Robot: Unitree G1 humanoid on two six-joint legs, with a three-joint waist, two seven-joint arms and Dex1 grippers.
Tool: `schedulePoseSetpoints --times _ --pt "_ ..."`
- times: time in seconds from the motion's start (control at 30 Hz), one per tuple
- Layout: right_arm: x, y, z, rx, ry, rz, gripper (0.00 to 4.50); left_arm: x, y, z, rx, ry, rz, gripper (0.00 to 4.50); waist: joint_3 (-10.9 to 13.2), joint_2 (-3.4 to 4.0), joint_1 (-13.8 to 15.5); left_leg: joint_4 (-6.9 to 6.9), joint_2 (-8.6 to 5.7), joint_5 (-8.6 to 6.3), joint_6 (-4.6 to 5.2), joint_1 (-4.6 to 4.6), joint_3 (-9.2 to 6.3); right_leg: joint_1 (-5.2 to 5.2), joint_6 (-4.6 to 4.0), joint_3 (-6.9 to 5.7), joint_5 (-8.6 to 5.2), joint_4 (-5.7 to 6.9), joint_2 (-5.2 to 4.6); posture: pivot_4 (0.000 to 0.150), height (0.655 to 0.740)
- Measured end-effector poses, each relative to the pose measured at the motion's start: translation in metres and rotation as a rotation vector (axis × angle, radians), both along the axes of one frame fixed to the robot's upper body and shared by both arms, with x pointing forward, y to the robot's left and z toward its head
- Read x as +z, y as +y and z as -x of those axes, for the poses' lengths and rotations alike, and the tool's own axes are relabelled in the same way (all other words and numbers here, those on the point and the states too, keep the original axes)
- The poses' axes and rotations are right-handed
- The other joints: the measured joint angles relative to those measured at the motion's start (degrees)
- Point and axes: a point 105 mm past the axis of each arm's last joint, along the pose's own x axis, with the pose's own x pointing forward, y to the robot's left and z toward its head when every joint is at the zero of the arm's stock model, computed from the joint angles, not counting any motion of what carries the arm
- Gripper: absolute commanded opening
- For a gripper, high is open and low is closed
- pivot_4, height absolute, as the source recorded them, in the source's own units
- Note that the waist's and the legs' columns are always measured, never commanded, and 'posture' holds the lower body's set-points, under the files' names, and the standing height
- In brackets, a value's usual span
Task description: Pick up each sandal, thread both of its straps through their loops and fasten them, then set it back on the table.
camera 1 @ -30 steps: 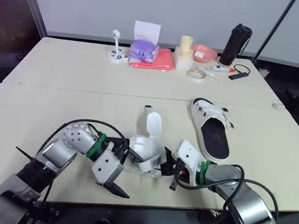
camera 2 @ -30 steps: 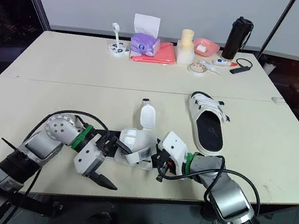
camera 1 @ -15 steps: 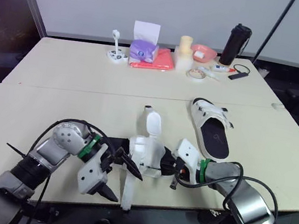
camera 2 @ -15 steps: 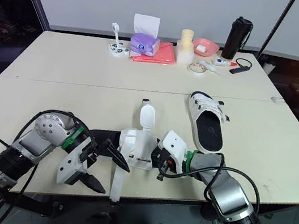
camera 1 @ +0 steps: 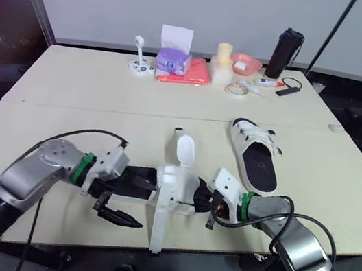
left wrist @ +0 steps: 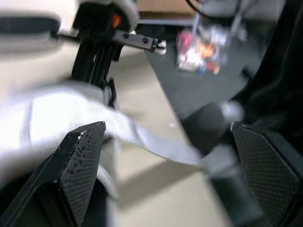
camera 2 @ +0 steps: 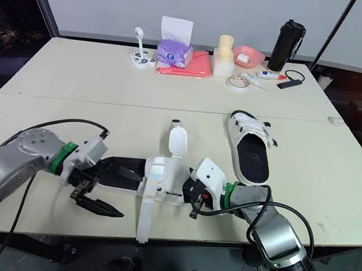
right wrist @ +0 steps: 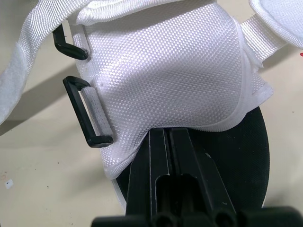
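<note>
Sandal [right wrist: 165, 61] of coarse white weave (loops [right wrist: 79, 113] black plastic).

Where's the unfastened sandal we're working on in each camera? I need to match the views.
Left eye view: open sandal, centre, near the table front edge.
Right eye view: same spot, slightly left of centre.
Left wrist view: its white upper, strap trailing off it.
Right wrist view: woven white upper beside two black loops.
Shared landmark: its long loose strap, hanging over the table edge.
</note>
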Motion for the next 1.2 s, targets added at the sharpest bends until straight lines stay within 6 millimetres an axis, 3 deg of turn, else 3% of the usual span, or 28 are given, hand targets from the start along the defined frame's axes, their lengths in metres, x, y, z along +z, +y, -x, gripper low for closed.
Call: schedulePoseSetpoints --times 0.17,0.37,0.63,0.97,1.0,1.03,1.13,1.2 --pt "0.0 -0.002 0.0 -0.005 -0.001 0.005 0.0 -0.018 0.003 0.018 0.087 0.25 -0.047 4.41 0.0 0.01 0.2 0.0 0.03 0.0 0.0 0.01 0.0 0.0 -0.05 0.01 -0.02 -0.01 -0.03 0.15 0.7344" --pt "0.0 -0.001 -0.001 -0.002 0.0 0.006 0.0 -0.042 -0.012 0.013 0.239 0.41 -0.047 4.41 0.0 -0.01 0.4 -0.01 0.03 -0.01 -0.01 0.0 0.01 0.0 -0.19 0.02 -0.09 -0.05 -0.05 0.15 0.7344" --pt "0.0 -0.002 -0.001 -0.004 0.003 0.007 0.0 -0.055 -0.04 0.007 0.32 0.489 0.006 4.41 0.0 -0.02 0.5 -0.02 0.03 -0.01 -0.02 0.0 0.02 0.0 -0.2 0.02 -0.09 -0.07 -0.06 0.15 0.7344" --pt "0.001 -0.004 0.001 -0.019 0.005 0.016 0.0 -0.058 -0.047 0.008 0.325 0.498 0.007 4.41 0.0 -0.02 1.3 -0.05 0.04 -0.01 -0.03 0.0 0.07 -0.02 -0.25 0.04 -0.11 -0.14 -0.09 0.15 0.7344" --pt "0.001 -0.005 0.0 -0.021 0.005 0.017 0.0 -0.059 -0.048 0.01 0.321 0.502 0.005 3.91 0.0 -0.02 1.5 -0.04 0.04 -0.02 -0.03 0.0 0.07 -0.02 -0.26 0.04 -0.11 -0.16 -0.09 0.15 0.7344" --pt "0.001 -0.005 0.0 -0.023 0.005 0.017 0.0 -0.059 -0.048 0.01 0.319 0.506 0.001 3.69 0.0 -0.02 1.5 -0.04 0.04 -0.02 -0.03 0.0 0.07 -0.01 -0.27 0.04 -0.11 -0.17 -0.09 0.15 0.7344" --pt "0.001 -0.005 0.0 -0.023 0.005 0.017 0.0 -0.061 -0.049 0.013 0.311 0.517 -0.003 2.14 0.0 -0.02 1.6 -0.05 0.06 -0.02 -0.03 -0.01 0.08 -0.01 -0.3 0.04 -0.13 -0.26 -0.09 0.15 0.7344" --pt "0.001 -0.005 0.0 -0.023 0.005 0.016 0.0 -0.061 -0.049 0.014 0.309 0.518 -0.003 1.45 0.0 -0.02 1.6 -0.07 0.07 -0.02 -0.03 -0.01 0.08 -0.01 -0.31 0.04 -0.13 -0.28 -0.09 0.15 0.7344"
